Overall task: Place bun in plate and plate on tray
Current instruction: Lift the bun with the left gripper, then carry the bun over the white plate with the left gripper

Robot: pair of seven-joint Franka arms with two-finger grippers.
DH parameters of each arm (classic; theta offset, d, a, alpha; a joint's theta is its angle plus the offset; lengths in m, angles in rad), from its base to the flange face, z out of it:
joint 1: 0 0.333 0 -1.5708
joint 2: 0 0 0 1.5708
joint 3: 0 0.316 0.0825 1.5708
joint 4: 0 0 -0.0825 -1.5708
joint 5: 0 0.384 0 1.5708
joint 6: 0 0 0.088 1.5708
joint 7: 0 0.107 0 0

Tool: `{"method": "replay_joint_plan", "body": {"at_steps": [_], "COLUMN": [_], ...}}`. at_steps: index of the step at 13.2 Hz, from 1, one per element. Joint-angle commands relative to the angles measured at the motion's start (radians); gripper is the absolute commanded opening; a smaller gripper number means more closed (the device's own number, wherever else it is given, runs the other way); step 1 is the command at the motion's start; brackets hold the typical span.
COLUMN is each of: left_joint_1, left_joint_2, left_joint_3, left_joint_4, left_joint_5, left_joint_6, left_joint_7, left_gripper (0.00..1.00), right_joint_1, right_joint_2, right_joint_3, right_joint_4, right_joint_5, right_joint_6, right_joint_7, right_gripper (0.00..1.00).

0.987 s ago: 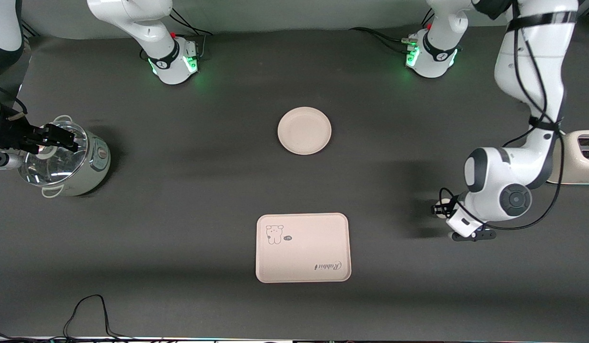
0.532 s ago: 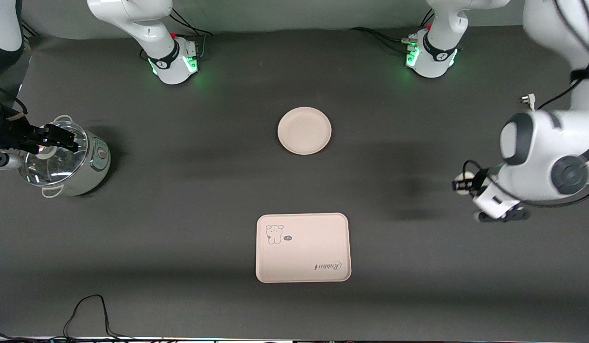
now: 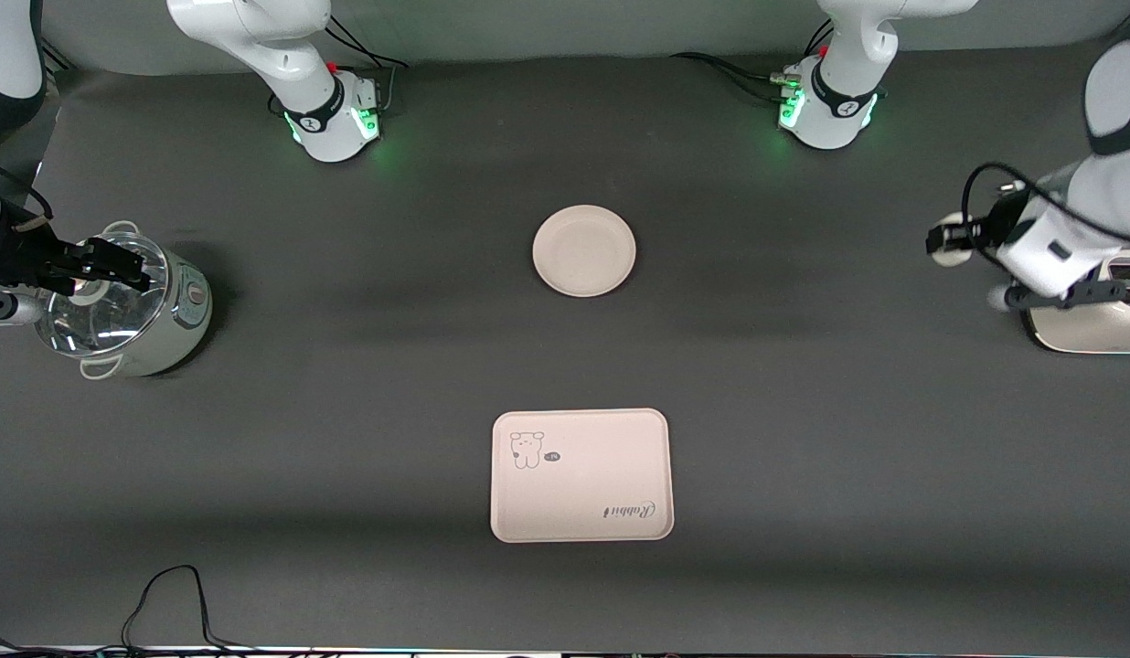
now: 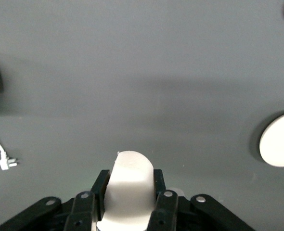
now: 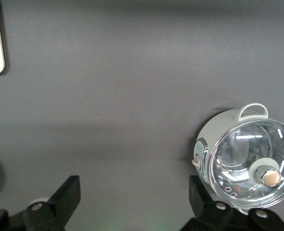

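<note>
The left gripper [image 3: 947, 245] is clamping the bun [image 4: 127, 185] over the table's left-arm end — the plate [image 3: 584, 250] is lying well apart toward the middle — while the right gripper [image 3: 99, 260], fingers apart, is waiting over the pot [image 3: 126, 306].

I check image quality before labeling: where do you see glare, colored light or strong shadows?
Right wrist view: bright reflections on the pot's glass lid. Front view: green glow at both arm bases, broad soft shadow bands across the table. Left wrist view: even light, the bun clear.
</note>
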Motion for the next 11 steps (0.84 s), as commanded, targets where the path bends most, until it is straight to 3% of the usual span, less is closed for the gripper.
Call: {"method": "replay_joint_plan", "body": {"at_steps": [1,4,7,11], "left_joint_1": [-0.016,-0.03,-0.1,-0.277], "left_joint_2": [-0.104,-0.092,0.012,0.219], "left_joint_3": [-0.05,-0.244,-0.439,-0.478], "left_joint_4": [-0.117,-0.117,-0.108,-0.094], "left_joint_5": [0.0,-0.007,-0.005,-0.004], "left_joint_6": [0.031,0.099,0.247,0.506], "left_joint_7": [-0.078,-0.363,-0.672,-0.965], "left_gripper": [0.42,0.42,0.42,0.42], "right_joint_1": [-0.005,-0.005,-0.005,-0.005], "right_joint_2": [-0.005,-0.007,-0.007,-0.009], "right_joint_3": [0.001,-0.001,-0.001,-0.001], "right_joint_4": [-0.001,-0.004,-0.005,-0.005], "right_joint_5": [0.001,0.001,0.001,0.001], "right_joint_6": [-0.006,-0.006,-0.006,-0.007], "right_joint_7": [-0.024,-0.024,-0.024,-0.024], "right_gripper": [1.0,1.0,1.0,1.0]}}
